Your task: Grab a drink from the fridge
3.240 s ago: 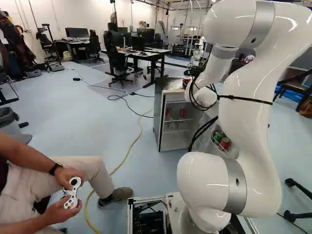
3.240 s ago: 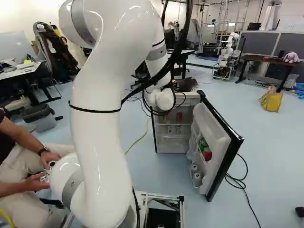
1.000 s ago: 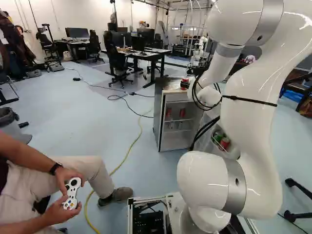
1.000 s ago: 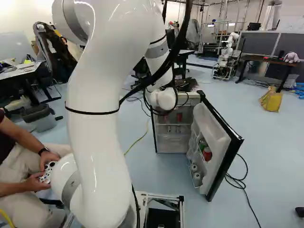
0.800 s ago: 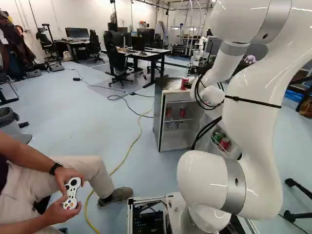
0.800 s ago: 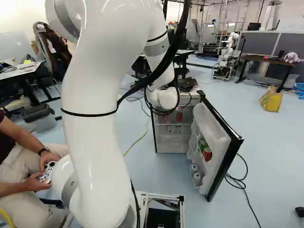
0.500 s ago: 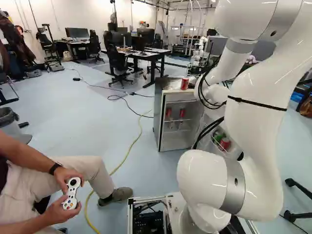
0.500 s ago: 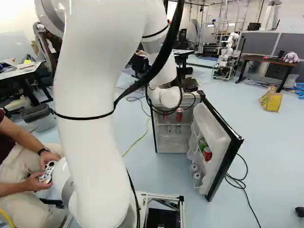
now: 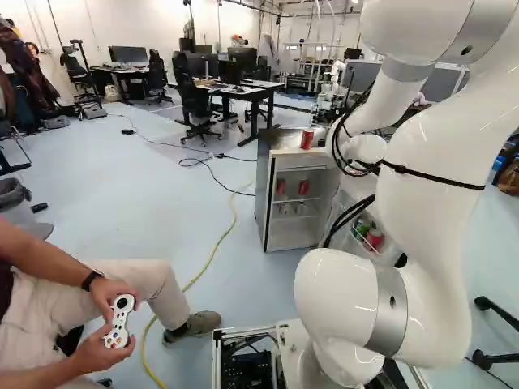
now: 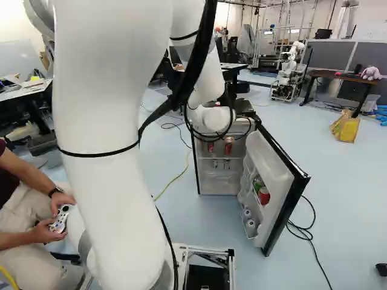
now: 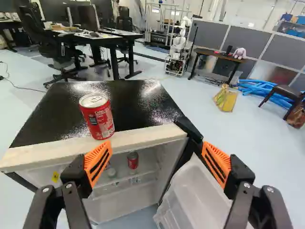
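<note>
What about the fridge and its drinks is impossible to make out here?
- Left base view: much of the fridge door, behind the arm.
- Right base view: the red can on top, behind the arm.
- Wrist view: the door's lower end, cut off by the edge.
- Both base views: print on the cans inside, too small.

Red can (image 11: 97,117), upright, near front edge of open fridge (image 11: 138,107), unheld

rear pair, close wrist view, fridge (image 11: 143,105) shared
</note>
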